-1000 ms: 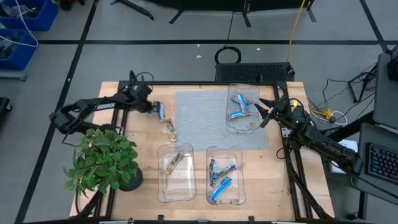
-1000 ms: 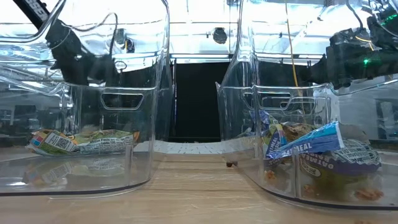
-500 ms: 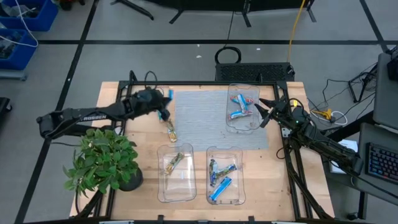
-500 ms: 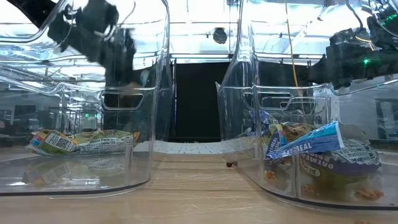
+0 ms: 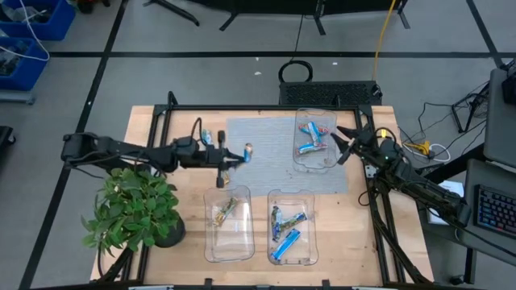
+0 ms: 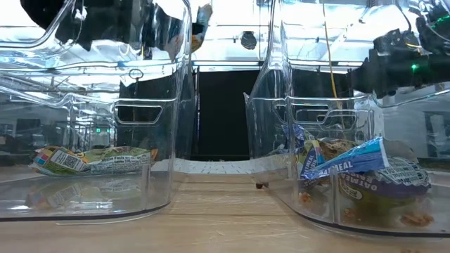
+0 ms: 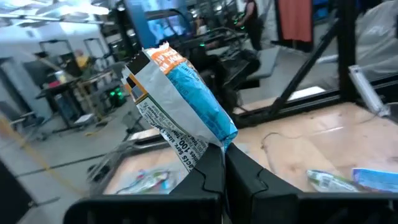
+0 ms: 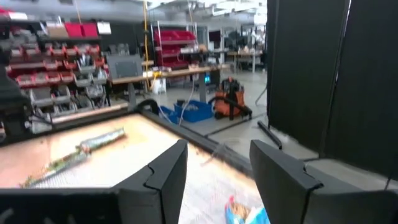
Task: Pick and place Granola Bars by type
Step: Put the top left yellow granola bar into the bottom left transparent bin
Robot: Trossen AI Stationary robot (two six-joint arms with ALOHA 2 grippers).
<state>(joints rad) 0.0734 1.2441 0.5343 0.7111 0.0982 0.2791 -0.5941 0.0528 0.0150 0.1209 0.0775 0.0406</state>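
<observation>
My left gripper point(image 5: 234, 156) is shut on a blue bar with an orange end point(image 5: 244, 152), raised over the table's middle left, just past the near-left tray's far wall. The same bar point(image 6: 201, 17) shows high in the low view. A tan bar point(image 5: 220, 180) lies flat on the wood below the gripper. A blue bar point(image 7: 375, 178) lies on the wood behind the fingers. My right gripper point(image 5: 342, 146) is open and holds nothing, beside the far tray's right wall. My left gripper pinches the blue bar by one crimped end point(image 7: 210, 144) between its two fingers. The fingers lie about level and point toward the table's right. The bar is lifted clear and sticks out beyond the fingertips, its orange end point(image 7: 163, 57) farthest from them.
Three clear trays stand on the table. The far tray point(image 5: 315, 160) holds blue and red bars, the near-left tray point(image 5: 228, 242) holds tan bars, and the near-right tray point(image 5: 306, 254) holds blue ones. A grey mat point(image 5: 258, 161) covers the middle. A potted plant point(image 5: 133, 209) stands near left.
My left gripper has travelled from the table's far-left part toward the right and a little nearer, and has risen, carrying the blue bar clear of the wood. The left arm has swung and stretched out high across the table. The right arm has kept still.
</observation>
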